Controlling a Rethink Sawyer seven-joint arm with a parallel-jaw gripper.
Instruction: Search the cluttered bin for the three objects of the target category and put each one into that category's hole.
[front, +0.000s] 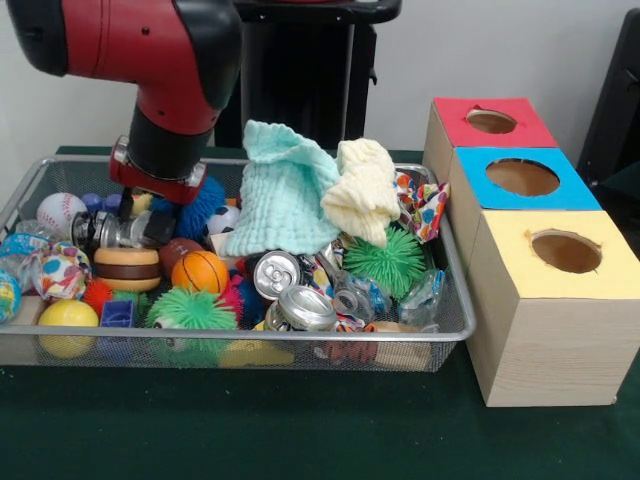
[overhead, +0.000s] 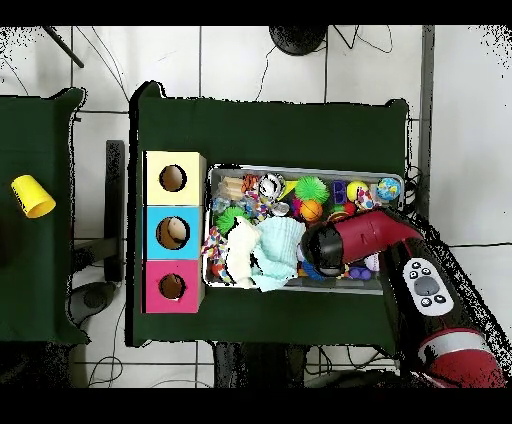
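Note:
A wire mesh bin (front: 455, 300) holds a jumble of toys, cloths and cans. Two crushed silver cans (front: 277, 272) (front: 305, 308) lie near its front middle. A mint cloth (front: 280, 190) and a pale yellow cloth (front: 362, 190) are heaped at the back. Balls include a small basketball (front: 199, 271), a baseball (front: 60, 212), a yellow ball (front: 67, 325) and green spiky balls (front: 385, 262). My gripper (front: 140, 222) is down among the things at the bin's left, beside a silver object (front: 108, 230) and a blue spiky ball (front: 208, 203). In the overhead view the arm (overhead: 365, 235) covers it.
Three wooden boxes stand in a row by the bin, each with a round hole: red top (front: 490, 121), blue top (front: 522, 177), yellow top (front: 565, 250). A burger toy (front: 127, 268) lies below the gripper. A yellow cup (overhead: 33, 196) sits on a separate table.

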